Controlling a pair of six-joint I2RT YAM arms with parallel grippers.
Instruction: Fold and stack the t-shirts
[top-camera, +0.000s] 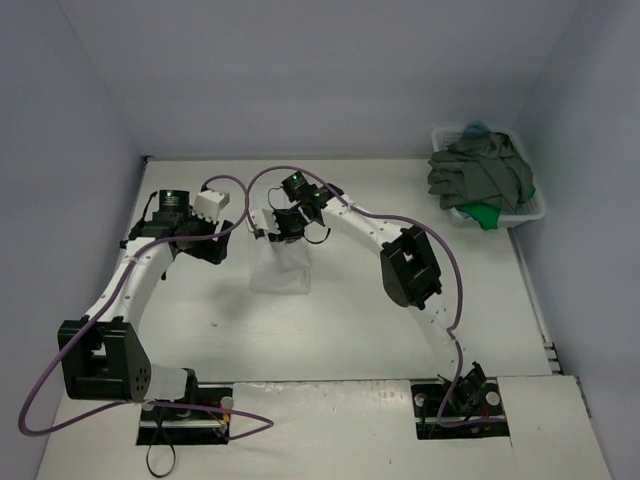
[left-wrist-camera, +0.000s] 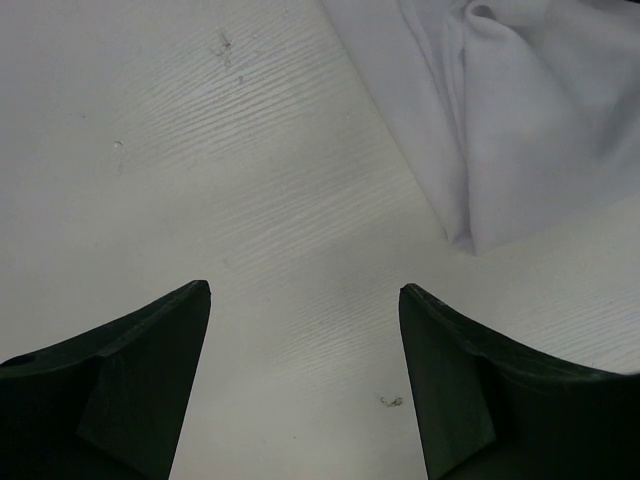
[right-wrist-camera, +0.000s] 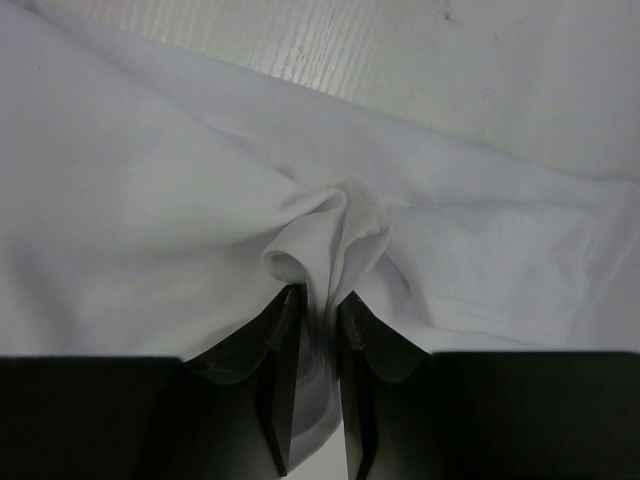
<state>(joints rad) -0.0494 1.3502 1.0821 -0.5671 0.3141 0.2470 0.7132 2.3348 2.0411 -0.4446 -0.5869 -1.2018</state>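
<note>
fold of white soft cloth t-shirt (right-wrist-camera: 140, 210) bunched, pinched in the nearly closed right gripper (right-wrist-camera: 312, 300); left gripper (left-wrist-camera: 305, 290) gaping wide, holding nothing, just left of the shirt.

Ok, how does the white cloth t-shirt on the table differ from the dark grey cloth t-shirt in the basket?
The white cloth t-shirt lies on the table; the dark grey cloth t-shirt is heaped in the white plastic lattice basket at the far right. The right gripper pinches a fold of the white one; nothing touches the grey one. The white one lies alone; the grey one covers bright green cloth. Both are creased, soft cloth.
</note>
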